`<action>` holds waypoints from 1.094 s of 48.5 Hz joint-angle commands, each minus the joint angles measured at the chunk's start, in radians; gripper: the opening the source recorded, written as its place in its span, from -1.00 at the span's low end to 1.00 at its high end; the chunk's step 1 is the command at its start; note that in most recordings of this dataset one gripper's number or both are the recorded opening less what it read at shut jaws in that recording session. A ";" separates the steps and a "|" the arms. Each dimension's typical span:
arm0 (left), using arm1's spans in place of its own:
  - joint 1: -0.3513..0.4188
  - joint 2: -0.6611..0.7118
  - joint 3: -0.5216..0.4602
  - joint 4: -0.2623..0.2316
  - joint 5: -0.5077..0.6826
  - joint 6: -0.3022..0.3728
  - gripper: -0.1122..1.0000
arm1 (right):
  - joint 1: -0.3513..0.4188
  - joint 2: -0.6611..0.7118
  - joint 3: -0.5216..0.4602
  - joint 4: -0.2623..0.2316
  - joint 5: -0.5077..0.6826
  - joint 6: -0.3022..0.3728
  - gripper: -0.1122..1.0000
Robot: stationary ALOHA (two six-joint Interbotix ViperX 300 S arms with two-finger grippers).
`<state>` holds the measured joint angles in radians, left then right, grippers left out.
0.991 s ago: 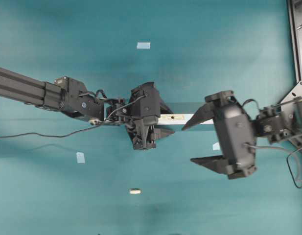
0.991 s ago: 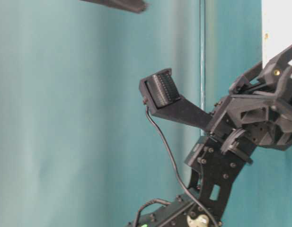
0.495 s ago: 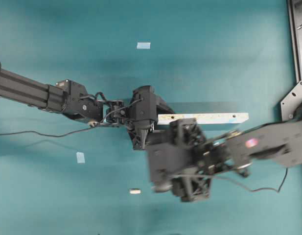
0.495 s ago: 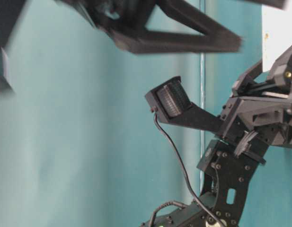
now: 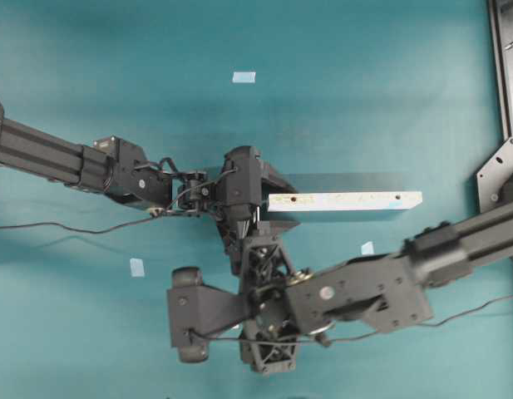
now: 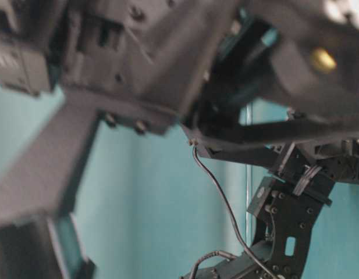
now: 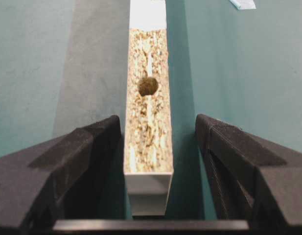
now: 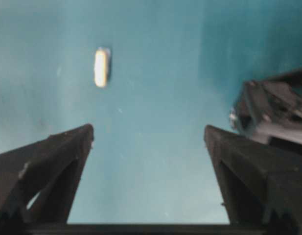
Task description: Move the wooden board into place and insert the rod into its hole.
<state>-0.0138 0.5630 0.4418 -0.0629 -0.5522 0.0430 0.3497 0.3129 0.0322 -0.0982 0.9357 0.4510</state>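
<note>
Both left hand [image 7: 148, 161] fingers flank the wooden board [image 7: 147, 117].

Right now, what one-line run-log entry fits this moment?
left gripper: open, straddling wooden board end, not clamped | right gripper: open, empty, above rod | rod: lying on table, not inserted

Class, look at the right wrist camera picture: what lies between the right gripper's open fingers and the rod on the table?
Nothing. In the right wrist view only bare teal tabletop separates the right gripper from the rod, which lies ahead and left of the gap.
</note>
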 commanded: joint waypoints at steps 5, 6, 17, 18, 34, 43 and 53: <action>0.015 0.000 0.028 -0.003 0.006 0.003 0.46 | 0.003 0.026 -0.051 0.014 -0.012 0.000 0.90; 0.015 0.000 0.029 -0.003 0.008 0.003 0.46 | 0.003 0.029 -0.054 0.014 -0.014 0.000 0.89; 0.015 0.002 0.031 -0.003 0.000 0.003 0.46 | 0.003 0.074 -0.075 0.015 -0.049 0.000 0.86; 0.015 0.002 0.031 -0.003 -0.002 0.003 0.46 | 0.003 0.078 -0.078 0.017 -0.048 0.000 0.86; 0.014 -0.002 0.031 -0.003 -0.005 0.003 0.46 | 0.000 0.150 -0.160 0.101 -0.043 0.000 0.72; 0.011 -0.002 0.031 -0.005 -0.005 0.003 0.46 | -0.005 0.167 -0.178 0.104 -0.018 0.000 0.72; 0.008 -0.003 0.031 -0.005 -0.005 0.003 0.46 | -0.009 0.176 -0.176 0.103 -0.018 0.000 0.72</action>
<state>-0.0138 0.5614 0.4541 -0.0629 -0.5660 0.0430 0.3451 0.5093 -0.1227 0.0015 0.9219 0.4510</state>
